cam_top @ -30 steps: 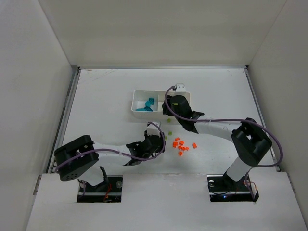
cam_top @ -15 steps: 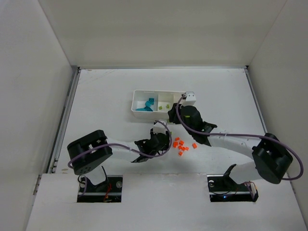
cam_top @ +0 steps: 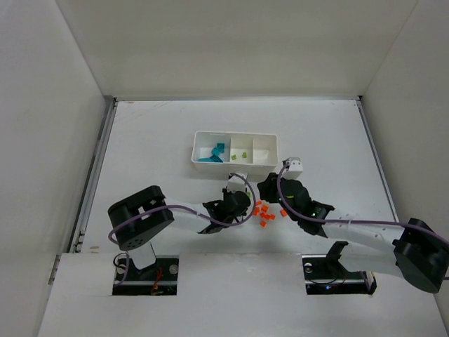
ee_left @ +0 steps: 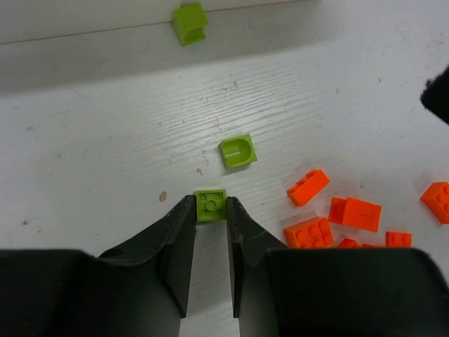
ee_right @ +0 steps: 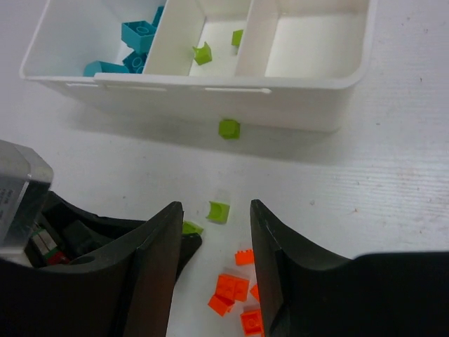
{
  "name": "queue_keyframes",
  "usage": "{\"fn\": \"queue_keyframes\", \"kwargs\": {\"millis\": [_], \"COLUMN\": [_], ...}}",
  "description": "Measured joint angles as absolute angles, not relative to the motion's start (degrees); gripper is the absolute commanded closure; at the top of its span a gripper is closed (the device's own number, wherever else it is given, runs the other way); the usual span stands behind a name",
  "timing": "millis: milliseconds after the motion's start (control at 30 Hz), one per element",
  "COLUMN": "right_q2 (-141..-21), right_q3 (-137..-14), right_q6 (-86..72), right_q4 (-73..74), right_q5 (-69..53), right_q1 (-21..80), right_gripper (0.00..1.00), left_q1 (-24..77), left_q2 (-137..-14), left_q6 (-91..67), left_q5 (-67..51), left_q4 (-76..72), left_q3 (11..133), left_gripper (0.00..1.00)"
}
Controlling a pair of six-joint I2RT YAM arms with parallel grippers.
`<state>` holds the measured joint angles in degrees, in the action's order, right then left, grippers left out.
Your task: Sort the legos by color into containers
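**Left pincer on a green brick: the greens are up**

Low centre of the left wrist view, the left gripper [ee_left: 210,214] has its two fingers [ee_left: 175,246] pressed against the sides of a tiny green brick [ee_left: 211,205]. The brick sits at the very tips and looks to be resting on the table [ee_left: 84,154], so I call it pinched but not lifted. Just above it lies a second green brick [ee_left: 237,151], apart from the fingers. At the top edge a third green brick [ee_left: 190,14] rests at the foot of the tray wall. To the right, the orange bricks [ee_left: 309,187] lie scattered.

Over to the right wrist view, where the tray [ee_right: 210,102] runs across the top. The left compartment [ee_right: 77,38] holds the teal bricks [ee_right: 137,35]. The middle compartment [ee_right: 219,28] holds two green pieces [ee_right: 203,53]. No brick shows in the right compartment [ee_right: 309,42]. Below, the right gripper [ee_right: 215,206] hangs with its fingers part open, holding nothing.

By my reading, the step in hand is the greens, with this pick just made. The next move calls for a clean lift, a carry up the frame to the middle compartment, and a release over its floor, clear of the thin dividers. The brick is held only at the tips, so a slow rise looks wise. In the top view the two grippers sit near each other, either side of the orange bricks, so the carry needs room. Two greens remain loose, and I judge the orange ones go in the right compartment.
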<state>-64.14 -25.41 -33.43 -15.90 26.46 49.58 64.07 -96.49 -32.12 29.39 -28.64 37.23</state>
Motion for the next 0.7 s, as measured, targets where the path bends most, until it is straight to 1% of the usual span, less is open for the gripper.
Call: {"fn": "queue_keyframes", "kwargs": {"millis": [100, 233, 367, 500, 700], "right_q2": [-63.2, -63.2, -63.6, -63.8, -65.0], "right_q3": [-23.2, -21.5, -21.2, -21.2, -21.2], "right_q6": [-35.4, -37.6, -38.9, -39.4, -39.5], "right_q4": [-15.7, -15.7, -15.6, -15.6, -15.7], "right_q5": [26.6, 27.0, 27.7, 28.2, 28.7], "right_q1": [49.6, 50.5, 52.6, 54.1, 55.6], "right_gripper": [0.52, 0.53, 0.54, 0.54, 0.53], "left_q1": [64.0, 63.0, 59.5, 55.5, 50.2], "left_q2": [-94.5, -86.6, -81.7, -84.2, -95.9], "left_q6": [-31.3, -28.9, -25.7, -22.6, -20.4], "left_q5": [30.0, 30.7, 31.4, 31.5, 29.1], "left_q4": [-26.2, -24.1, -24.3, -26.1, -28.1], "left_q3": [37.2, 37.5, 41.9, 48.7, 57.2], "left_gripper": [0.83, 0.82, 0.82, 0.81, 0.79]}}
